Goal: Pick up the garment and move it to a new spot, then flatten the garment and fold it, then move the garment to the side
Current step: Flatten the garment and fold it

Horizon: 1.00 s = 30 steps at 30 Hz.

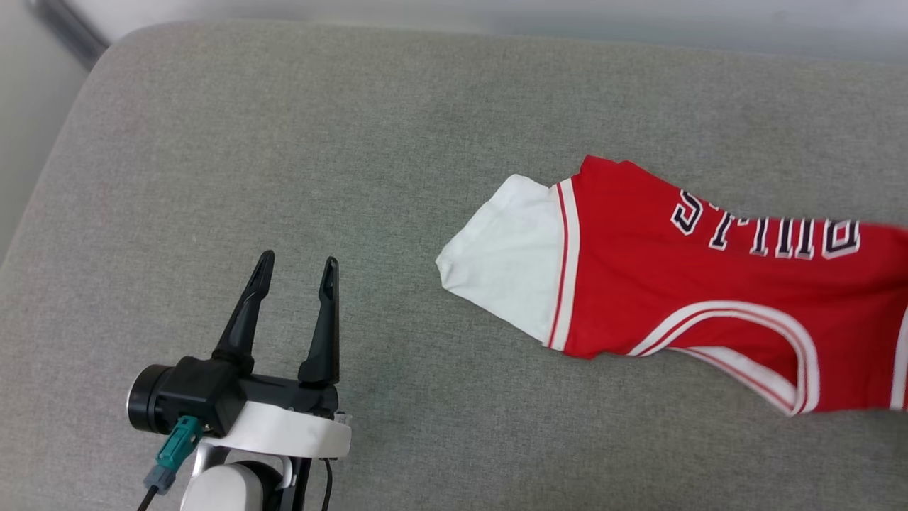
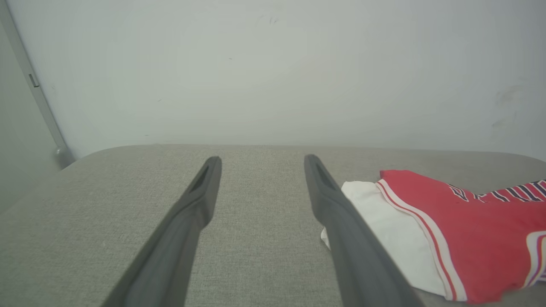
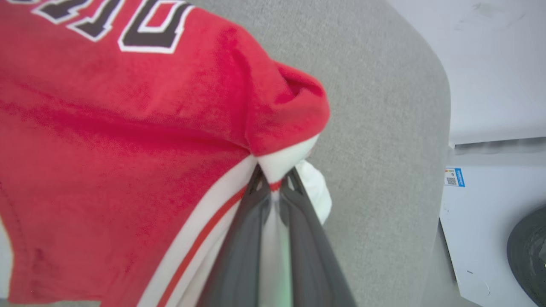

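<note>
The garment (image 1: 709,284), a red jersey with white sleeves, striped trim and black letters, lies on the grey cushion at the right of the head view, running off the right edge. My left gripper (image 1: 298,273) hovers open over bare cushion to the garment's left, nothing between its fingers. In the left wrist view the garment (image 2: 460,230) lies just right of the open left gripper (image 2: 260,166). In the right wrist view my right gripper (image 3: 273,181) is shut on the garment (image 3: 106,140), pinching its white and red striped edge, the cloth bunched at the tips.
The grey cushion (image 1: 355,142) spreads wide to the left and back of the garment, its rounded far edge meeting a pale wall (image 2: 273,64). In the right wrist view the cushion's edge drops to a white floor (image 3: 482,221) with a dark round object (image 3: 529,251).
</note>
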### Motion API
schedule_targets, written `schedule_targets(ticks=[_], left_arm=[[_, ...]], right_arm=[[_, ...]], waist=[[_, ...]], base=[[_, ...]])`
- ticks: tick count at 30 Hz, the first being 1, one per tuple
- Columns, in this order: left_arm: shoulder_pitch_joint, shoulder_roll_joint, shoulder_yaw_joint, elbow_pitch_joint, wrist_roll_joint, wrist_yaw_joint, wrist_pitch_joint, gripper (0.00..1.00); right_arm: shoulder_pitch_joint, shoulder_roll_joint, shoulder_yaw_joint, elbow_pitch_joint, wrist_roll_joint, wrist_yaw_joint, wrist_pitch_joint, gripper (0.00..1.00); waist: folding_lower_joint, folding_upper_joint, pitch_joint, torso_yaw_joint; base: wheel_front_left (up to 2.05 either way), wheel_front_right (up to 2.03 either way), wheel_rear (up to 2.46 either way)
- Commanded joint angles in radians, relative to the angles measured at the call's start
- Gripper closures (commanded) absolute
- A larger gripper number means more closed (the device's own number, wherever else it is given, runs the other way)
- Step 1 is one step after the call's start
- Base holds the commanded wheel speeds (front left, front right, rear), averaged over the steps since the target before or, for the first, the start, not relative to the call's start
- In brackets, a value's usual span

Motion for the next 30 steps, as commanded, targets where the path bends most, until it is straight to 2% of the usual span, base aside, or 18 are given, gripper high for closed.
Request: schedule_targets(ticks=[1, 3, 4, 5, 11, 17, 24, 30], left_arm=[[-0.011, -0.001, -0.003, -0.003, 0.001, -0.003, -0.003, 0.00], [-0.017, -0.001, -0.005, -0.001, -0.001, -0.003, -0.003, 0.00], [-0.017, -0.001, -0.007, 0.000, -0.003, -0.003, -0.003, 0.00], [-0.018, -0.001, -0.007, 0.002, -0.003, -0.003, -0.003, 0.00], [-0.001, -0.001, 0.005, 0.011, -0.001, -0.004, -0.003, 0.00], [0.011, -0.001, 0.030, 0.006, 0.009, -0.004, -0.003, 0.00], [0.042, -0.001, 0.063, -0.005, 0.017, -0.004, -0.003, 0.00], [0.073, -0.001, 0.061, -0.008, 0.016, -0.004, -0.003, 0.00]], right_arm=[[-0.035, -0.018, 0.021, 0.019, -0.011, -0.001, -0.015, 1.00], [-0.075, -0.021, 0.051, 0.061, -0.011, -0.001, -0.032, 1.00], [-0.094, -0.012, 0.060, 0.087, -0.005, -0.001, -0.041, 0.45], [-0.109, 0.002, 0.060, 0.115, 0.001, -0.001, -0.047, 0.00], [-0.129, 0.081, 0.060, 0.244, 0.049, 0.000, -0.099, 0.00], [-0.146, 0.124, 0.020, 0.238, 0.072, -0.001, -0.209, 0.00], [-0.110, 0.212, -0.064, 0.132, 0.092, -0.001, -0.383, 0.00], [0.025, 0.350, -0.162, -0.020, 0.155, 0.000, -0.526, 0.00]], waist=[[-0.0001, 0.0000, 0.006, 0.005], [-0.0001, 0.0000, 0.009, 0.011], [-0.0001, 0.0000, 0.010, 0.014], [-0.0001, 0.0000, 0.009, 0.016], [-0.0001, 0.0000, -0.022, 0.011], [-0.0001, 0.0000, -0.065, -0.020], [-0.0001, 0.0000, -0.131, -0.083], [-0.0001, 0.0000, -0.169, -0.116]], base=[[0.00, 0.00, 0.00], [0.00, 0.00, 0.00], [0.00, 0.00, 0.00], [0.00, 0.00, 0.00], [0.00, 0.00, 0.00], [0.00, 0.00, 0.00], [0.00, 0.00, 0.00], [0.00, 0.00, 0.00]])
